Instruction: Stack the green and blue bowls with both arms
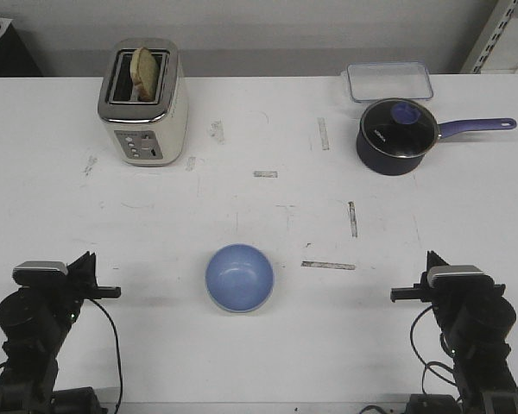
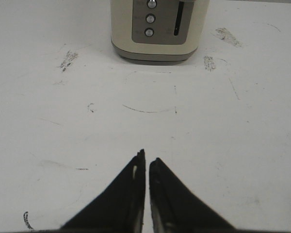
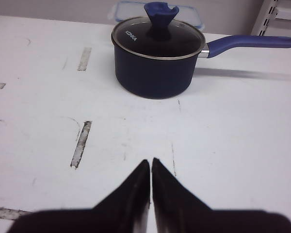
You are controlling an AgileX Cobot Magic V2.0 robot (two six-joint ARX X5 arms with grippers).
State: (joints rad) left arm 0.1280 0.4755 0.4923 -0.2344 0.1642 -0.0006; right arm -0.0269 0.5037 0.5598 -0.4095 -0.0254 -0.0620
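Apparently the blue bowl (image 1: 239,277) was nested in the green bowl (image 1: 233,309) at lower centre of the counter (image 1: 268,216); both grippers, left (image 2: 146,162) and right (image 3: 151,165), were parked at the lower corners, jaws closed and empty.

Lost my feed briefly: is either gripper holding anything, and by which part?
Nothing is held. Left gripper and right gripper are both shut on nothing, above bare table.

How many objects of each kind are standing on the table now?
Bowls: 1 visible, blue bowl, pale rim underneath, perhaps green
Toaster: 1
Saucepan with lid: 1
Clear container: 1
Total: 4
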